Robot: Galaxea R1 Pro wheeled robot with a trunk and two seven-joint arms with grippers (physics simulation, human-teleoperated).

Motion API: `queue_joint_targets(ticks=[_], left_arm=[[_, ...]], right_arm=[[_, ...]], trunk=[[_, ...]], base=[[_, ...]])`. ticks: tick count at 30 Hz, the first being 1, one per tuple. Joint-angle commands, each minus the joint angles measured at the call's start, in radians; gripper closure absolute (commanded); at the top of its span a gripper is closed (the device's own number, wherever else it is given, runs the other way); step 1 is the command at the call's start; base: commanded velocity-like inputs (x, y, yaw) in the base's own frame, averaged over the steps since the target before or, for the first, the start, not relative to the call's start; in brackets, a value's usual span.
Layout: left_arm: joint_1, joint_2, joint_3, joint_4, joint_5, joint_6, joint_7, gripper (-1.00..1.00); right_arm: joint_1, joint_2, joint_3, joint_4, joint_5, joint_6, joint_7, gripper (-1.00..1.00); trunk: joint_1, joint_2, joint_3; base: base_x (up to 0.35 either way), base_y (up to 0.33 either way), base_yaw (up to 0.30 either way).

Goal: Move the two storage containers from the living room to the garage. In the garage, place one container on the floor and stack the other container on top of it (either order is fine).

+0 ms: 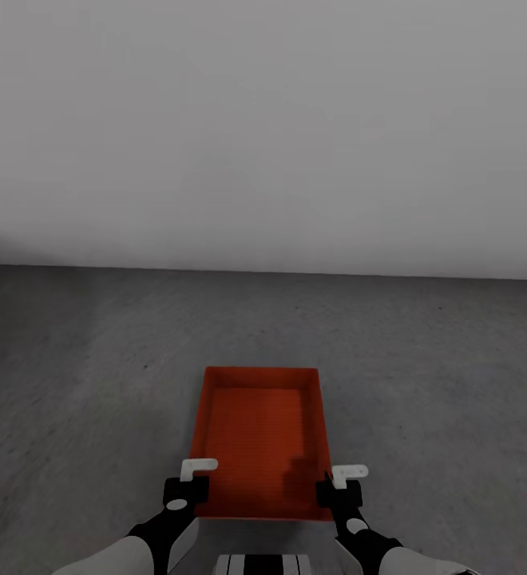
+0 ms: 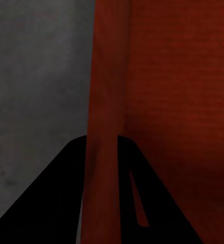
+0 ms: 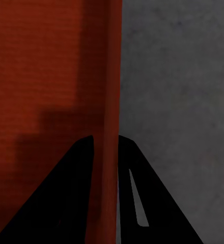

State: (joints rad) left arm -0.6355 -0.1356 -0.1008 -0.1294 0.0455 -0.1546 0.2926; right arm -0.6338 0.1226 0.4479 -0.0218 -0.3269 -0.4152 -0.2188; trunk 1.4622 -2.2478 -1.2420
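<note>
- Head view: red-orange open-top rectangular storage container (image 1: 262,443) straight ahead, long axis pointing away, above dark grey concrete floor (image 1: 80,375).
- Left gripper (image 1: 192,479) and right gripper (image 1: 337,482) each pinch a side wall; equally near.

**One red-orange box above the garage floor, both arms at its near end**

So here's the head cam. A red-orange storage container (image 1: 262,447) is up above the dark grey concrete floor (image 1: 96,383), open top facing up, nothing inside it. A plain light grey wall (image 1: 263,136) runs across behind it, well apart from the box.

The left gripper (image 1: 190,481) is right at the container's left wall near the close corner, and the right gripper (image 1: 339,485) is at its right wall on the other side. Can't tell the grip from this angle.
</note>
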Motion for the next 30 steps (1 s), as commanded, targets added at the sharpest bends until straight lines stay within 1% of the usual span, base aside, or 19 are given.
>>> queue_joint_targets(ticks=[1,8,14,27,30], left_arm=[[-0.001,0.0,0.078,-0.012,0.011,-0.003,0.033,1.0],[-0.001,-0.001,0.078,-0.012,0.011,-0.003,0.033,1.0],[-0.001,0.0,0.078,-0.012,0.011,-0.003,0.033,1.0],[-0.001,-0.001,0.078,-0.012,0.011,-0.003,0.033,1.0],[-0.001,0.0,0.078,-0.012,0.011,-0.003,0.033,1.0]], right_arm=[[0.0,0.002,-0.028,0.0,0.012,0.006,0.006,1.0],[0.001,0.002,-0.028,0.0,0.012,0.006,0.006,1.0],[0.0,0.002,-0.028,0.0,0.012,0.006,0.006,1.0],[0.001,0.002,-0.028,0.0,0.012,0.006,0.006,1.0],[0.001,0.002,-0.028,0.0,0.012,0.006,0.006,1.0]], trunk=[[0.0,0.0,-0.001],[0.0,0.0,-0.001],[0.023,-0.042,-0.019],[0.023,-0.042,-0.019],[0.034,-0.063,-0.029]], base=[[0.0,0.0,0.0],[0.0,0.0,0.0],[0.0,0.0,0.0],[0.0,0.0,0.0],[0.0,0.0,0.0]])
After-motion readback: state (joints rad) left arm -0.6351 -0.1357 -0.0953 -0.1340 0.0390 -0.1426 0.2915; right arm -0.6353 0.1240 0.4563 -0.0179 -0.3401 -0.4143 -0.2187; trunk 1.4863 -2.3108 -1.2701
